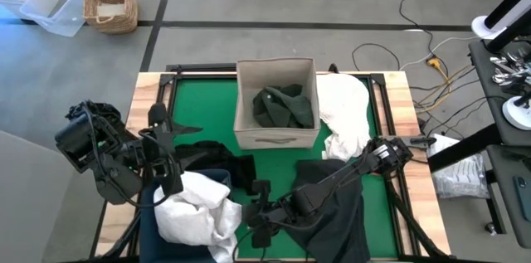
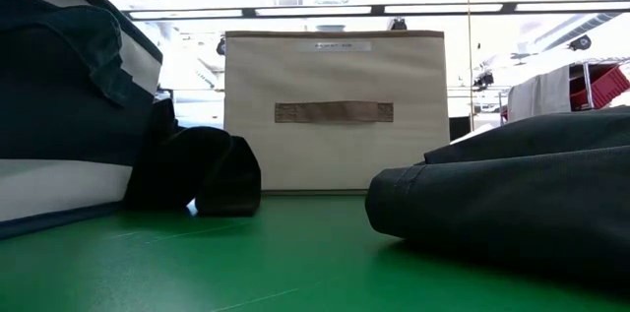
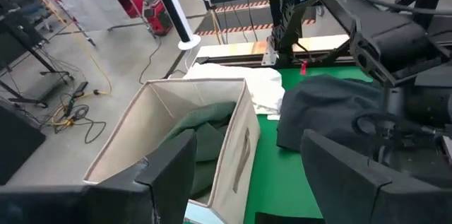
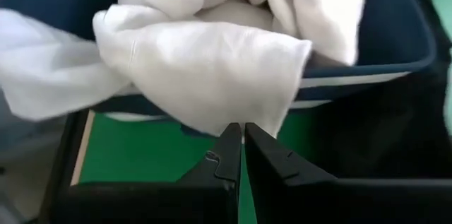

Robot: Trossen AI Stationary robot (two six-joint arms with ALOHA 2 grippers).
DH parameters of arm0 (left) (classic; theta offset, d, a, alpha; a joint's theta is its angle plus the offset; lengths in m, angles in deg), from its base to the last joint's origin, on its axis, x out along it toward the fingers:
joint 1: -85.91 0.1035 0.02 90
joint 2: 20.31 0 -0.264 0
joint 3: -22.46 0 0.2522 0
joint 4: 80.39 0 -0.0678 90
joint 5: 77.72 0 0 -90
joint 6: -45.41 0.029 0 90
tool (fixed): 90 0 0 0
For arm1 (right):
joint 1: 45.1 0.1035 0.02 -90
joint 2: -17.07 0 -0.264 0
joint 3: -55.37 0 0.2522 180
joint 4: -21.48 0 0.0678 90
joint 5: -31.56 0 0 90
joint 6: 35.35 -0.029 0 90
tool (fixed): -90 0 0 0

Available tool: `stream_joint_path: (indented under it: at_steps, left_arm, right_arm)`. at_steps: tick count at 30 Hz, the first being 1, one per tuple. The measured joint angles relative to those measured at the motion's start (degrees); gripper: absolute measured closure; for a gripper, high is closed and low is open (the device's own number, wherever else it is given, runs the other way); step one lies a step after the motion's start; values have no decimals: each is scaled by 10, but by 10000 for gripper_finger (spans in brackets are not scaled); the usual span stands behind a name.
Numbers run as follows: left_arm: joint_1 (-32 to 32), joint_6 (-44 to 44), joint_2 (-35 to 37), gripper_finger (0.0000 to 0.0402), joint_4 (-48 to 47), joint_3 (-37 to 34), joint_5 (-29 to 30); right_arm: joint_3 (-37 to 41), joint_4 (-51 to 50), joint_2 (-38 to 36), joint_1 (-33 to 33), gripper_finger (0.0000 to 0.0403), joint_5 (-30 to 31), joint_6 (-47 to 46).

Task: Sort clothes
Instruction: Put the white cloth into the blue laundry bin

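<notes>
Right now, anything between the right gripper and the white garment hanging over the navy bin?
Nothing visible. The right gripper, fingers shut, sits just below the hanging edge of the white garment draped over the navy bin.

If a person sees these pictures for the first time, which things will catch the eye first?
First the white heap spilling over the navy bin at the table's front left, with the shut right tool just before it. Next the beige box at the centre, holding a dark green garment.
</notes>
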Motion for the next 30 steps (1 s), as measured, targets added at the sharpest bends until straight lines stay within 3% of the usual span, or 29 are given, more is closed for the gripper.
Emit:
stream_joint_path:
  at_steps: [7, 14, 25, 30]
  left_arm:
    - [0, 23, 0, 168, 0, 0, 0]
    - [0, 31, 0, 168, 4, 0, 0]
    - [0, 34, 0, 168, 4, 0, 2]
    - [0, 34, 0, 168, 4, 0, 4]
  right_arm:
    - [60, 158, 0, 0, 390, -1, -8]
    - [72, 225, 2, -3, 390, -1, 5]
    - [12, 268, 61, -11, 390, -3, 48]
    - [-47, 262, 103, -18, 390, -46, 70]
